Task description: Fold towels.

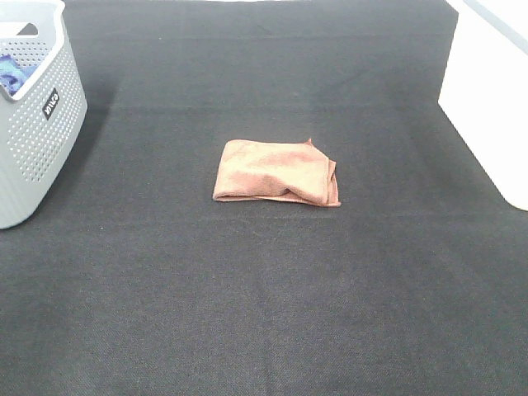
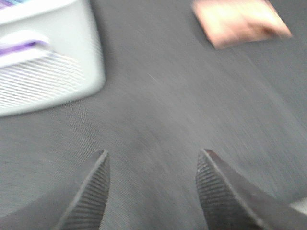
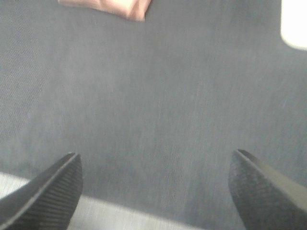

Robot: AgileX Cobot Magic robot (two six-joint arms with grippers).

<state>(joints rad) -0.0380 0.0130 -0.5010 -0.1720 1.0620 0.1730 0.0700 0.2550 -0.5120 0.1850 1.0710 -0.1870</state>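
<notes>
Although the towel [image 1: 276,172] lies folded mid-cloth, its near edge looks uneven and warrants squaring. Left gripper [image 2: 151,187] and right gripper [image 3: 156,187], jaws apart and empty, hang well clear; basket [image 1: 33,115] stands left.

Your left wrist view is blurred — basket [image 2: 48,57] cut off at its edge; towel [image 3: 108,7] cropped in right wrist view.

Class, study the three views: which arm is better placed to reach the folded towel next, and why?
Neither clearly. The folded orange-brown cloth towel lies mid-table, and both the left tool and right tool are open, empty and well short of it. Its loose layered edge faces right, slightly favouring the right arm.
</notes>
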